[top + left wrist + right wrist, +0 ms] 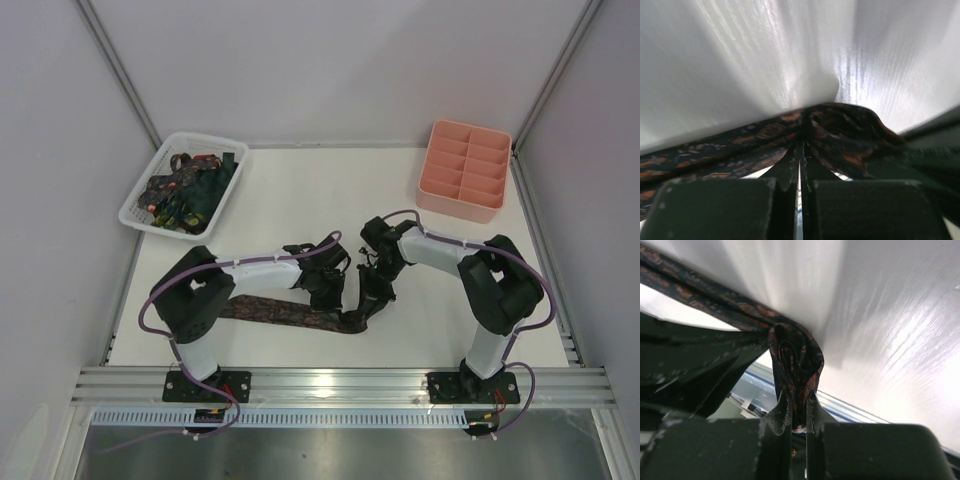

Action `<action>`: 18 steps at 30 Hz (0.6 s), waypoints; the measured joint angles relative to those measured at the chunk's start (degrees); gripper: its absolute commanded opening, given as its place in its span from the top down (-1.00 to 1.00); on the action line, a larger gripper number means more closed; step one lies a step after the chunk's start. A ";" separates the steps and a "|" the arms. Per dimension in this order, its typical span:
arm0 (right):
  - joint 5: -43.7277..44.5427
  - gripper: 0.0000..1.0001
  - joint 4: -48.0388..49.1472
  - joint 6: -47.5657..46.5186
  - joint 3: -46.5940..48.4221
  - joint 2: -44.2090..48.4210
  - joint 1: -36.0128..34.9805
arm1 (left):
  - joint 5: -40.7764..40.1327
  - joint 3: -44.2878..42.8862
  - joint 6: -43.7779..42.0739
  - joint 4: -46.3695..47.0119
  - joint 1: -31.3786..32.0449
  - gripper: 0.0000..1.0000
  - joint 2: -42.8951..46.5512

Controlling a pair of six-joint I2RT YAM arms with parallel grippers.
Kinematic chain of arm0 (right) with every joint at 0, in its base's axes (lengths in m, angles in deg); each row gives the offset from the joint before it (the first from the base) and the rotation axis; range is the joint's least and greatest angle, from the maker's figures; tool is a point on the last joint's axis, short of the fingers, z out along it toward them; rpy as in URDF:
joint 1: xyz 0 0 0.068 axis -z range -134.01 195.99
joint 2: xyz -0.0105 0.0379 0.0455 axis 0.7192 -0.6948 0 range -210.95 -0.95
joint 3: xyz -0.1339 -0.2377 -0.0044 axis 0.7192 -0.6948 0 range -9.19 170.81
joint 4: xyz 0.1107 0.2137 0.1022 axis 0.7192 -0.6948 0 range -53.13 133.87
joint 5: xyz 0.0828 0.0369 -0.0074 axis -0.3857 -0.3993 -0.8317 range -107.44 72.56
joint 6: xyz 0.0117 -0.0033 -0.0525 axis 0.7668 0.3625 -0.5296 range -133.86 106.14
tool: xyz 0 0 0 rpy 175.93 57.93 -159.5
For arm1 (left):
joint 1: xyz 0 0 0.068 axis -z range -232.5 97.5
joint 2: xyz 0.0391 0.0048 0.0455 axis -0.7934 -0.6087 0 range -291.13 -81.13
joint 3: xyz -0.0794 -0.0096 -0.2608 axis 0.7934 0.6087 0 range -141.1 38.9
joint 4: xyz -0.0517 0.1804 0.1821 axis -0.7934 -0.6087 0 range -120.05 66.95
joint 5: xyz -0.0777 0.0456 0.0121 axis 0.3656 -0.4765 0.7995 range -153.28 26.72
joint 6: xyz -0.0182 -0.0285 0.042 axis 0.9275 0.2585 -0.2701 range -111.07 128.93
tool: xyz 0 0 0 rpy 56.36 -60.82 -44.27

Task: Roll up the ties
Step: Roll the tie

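Dark brown tie (280, 312), fine reddish-orange pattern; white lattice basket (134, 214); pink tray (455, 206); white table (310, 200)

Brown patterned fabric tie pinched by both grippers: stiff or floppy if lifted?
Probably floppy: the brown patterned fabric tie bunches into soft folds at the left gripper. Likely light: a thin loop curls above the right gripper. Its curl may unroll once released.

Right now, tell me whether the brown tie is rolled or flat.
Partly rolled: right gripper pinches a coiled end of the brown tie; the rest lies flat.
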 measured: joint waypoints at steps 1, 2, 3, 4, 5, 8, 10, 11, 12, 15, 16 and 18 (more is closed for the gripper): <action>0.35 1.00 -0.94 -0.28 0.76 0.00 -0.26 | -0.02 0.00 0.02 0.09 0.00 0.99 -0.09; 0.59 1.00 -2.12 -0.48 1.70 -0.11 -0.52 | -0.15 0.00 0.24 0.11 0.00 0.99 -0.20; 0.74 1.00 -3.23 -0.55 2.73 -0.37 -0.85 | -0.15 0.00 0.33 0.15 0.00 0.99 -0.33; 0.87 1.00 -4.15 -0.61 3.96 -0.87 -1.11 | -0.20 0.00 0.37 0.22 0.02 0.99 -0.55; 0.96 1.00 -4.50 -0.63 4.50 -1.18 -1.42 | -0.17 0.00 0.39 0.31 0.04 0.99 -0.72; 1.16 1.00 -6.12 -0.17 6.64 -3.43 -2.12 | -0.22 0.00 0.46 0.48 0.15 0.99 -0.74; 1.49 1.00 -7.19 0.22 7.52 -4.83 -2.47 | -0.42 0.00 0.83 0.52 0.26 0.99 -0.74; 1.81 1.00 -7.78 0.31 7.82 -5.46 -2.58 | -0.52 0.02 0.96 0.63 0.33 0.99 -0.72; 2.43 1.00 -8.48 0.44 8.15 -6.08 -2.69 | -0.59 0.17 1.18 0.98 0.44 0.99 -0.68; 4.42 1.00 -10.27 0.92 8.37 -7.17 -2.86 | -0.70 0.96 1.84 1.77 0.52 0.99 -0.13; 4.87 1.00 -10.82 1.14 8.37 -7.21 -2.86 | -0.74 1.18 1.92 1.99 0.57 0.99 0.07; 5.46 1.00 -11.43 1.44 8.37 -7.21 -2.86 | -0.94 1.55 2.19 2.54 0.68 0.99 0.28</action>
